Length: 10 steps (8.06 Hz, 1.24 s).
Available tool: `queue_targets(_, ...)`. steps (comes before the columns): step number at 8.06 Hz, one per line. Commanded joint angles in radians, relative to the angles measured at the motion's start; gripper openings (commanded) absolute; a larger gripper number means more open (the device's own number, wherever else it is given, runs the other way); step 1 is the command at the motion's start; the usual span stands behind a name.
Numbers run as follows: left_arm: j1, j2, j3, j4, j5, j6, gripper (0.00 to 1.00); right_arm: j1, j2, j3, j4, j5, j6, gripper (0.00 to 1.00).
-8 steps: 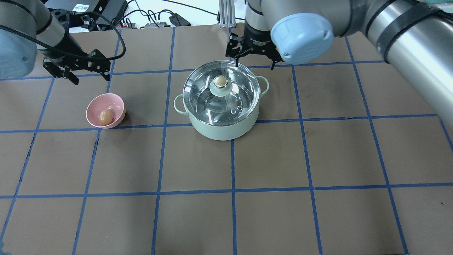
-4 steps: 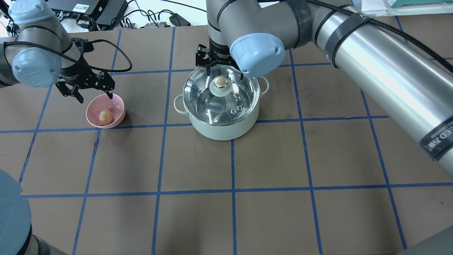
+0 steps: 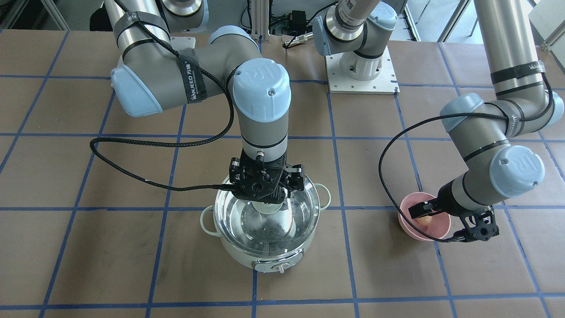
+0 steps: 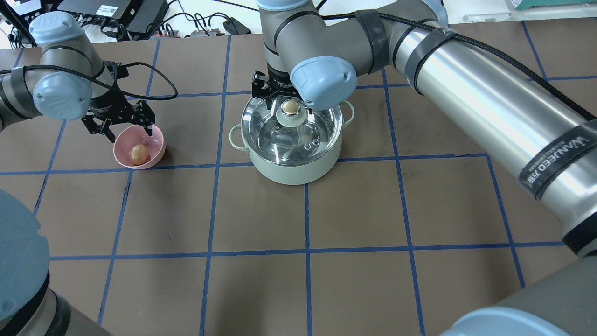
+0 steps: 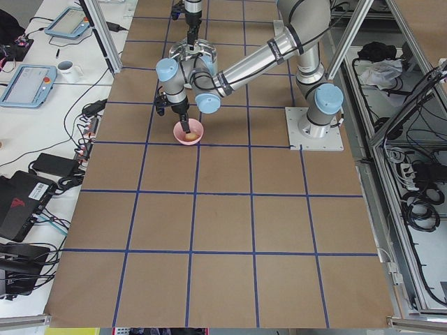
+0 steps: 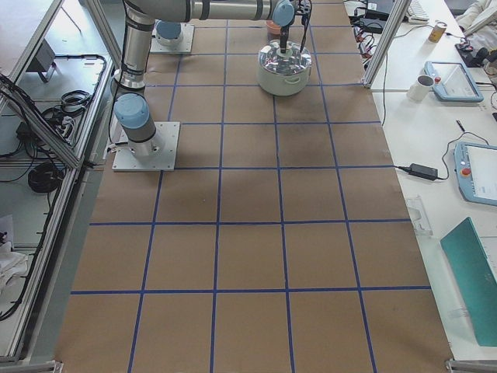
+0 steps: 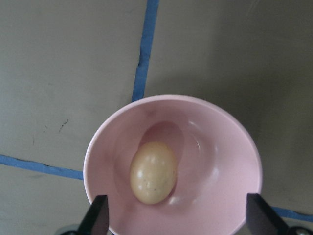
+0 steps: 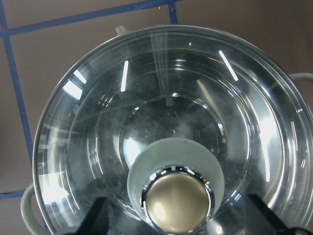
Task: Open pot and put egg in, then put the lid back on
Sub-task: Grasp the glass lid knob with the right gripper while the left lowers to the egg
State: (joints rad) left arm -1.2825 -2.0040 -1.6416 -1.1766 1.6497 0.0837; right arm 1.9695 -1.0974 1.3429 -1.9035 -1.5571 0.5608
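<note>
The right hand hangs spread apart over the knob of the clear domed glass lid, which sits on the round mint-green pot; the left hand, fingers also apart, hovers over the small tan egg in the pink bowl at the pot's nine o'clock on the brown counter. I'd say nothing is done yet: lifting, egg, re-lidding all remain. The right fingers are not touching the knob.
</note>
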Motion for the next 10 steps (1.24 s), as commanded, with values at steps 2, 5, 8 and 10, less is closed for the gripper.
queue_targets(2,0.000,-0.025,-0.010,0.006,-0.005,0.036,1.00,0.000,0.010,0.004,-0.002,0.000,-0.004,0.58)
queue_targets(5,0.000,-0.041,-0.014,0.006,-0.001,0.085,1.00,-0.001,-0.001,0.001,0.000,0.002,-0.012,0.16)
queue_targets(8,0.000,-0.047,-0.014,0.006,0.002,0.122,1.00,-0.007,-0.044,-0.002,0.009,0.002,-0.036,0.05)
queue_targets(10,0.000,-0.050,-0.014,0.006,0.002,0.137,1.00,-0.035,-0.126,-0.002,0.064,0.008,-0.071,0.05)
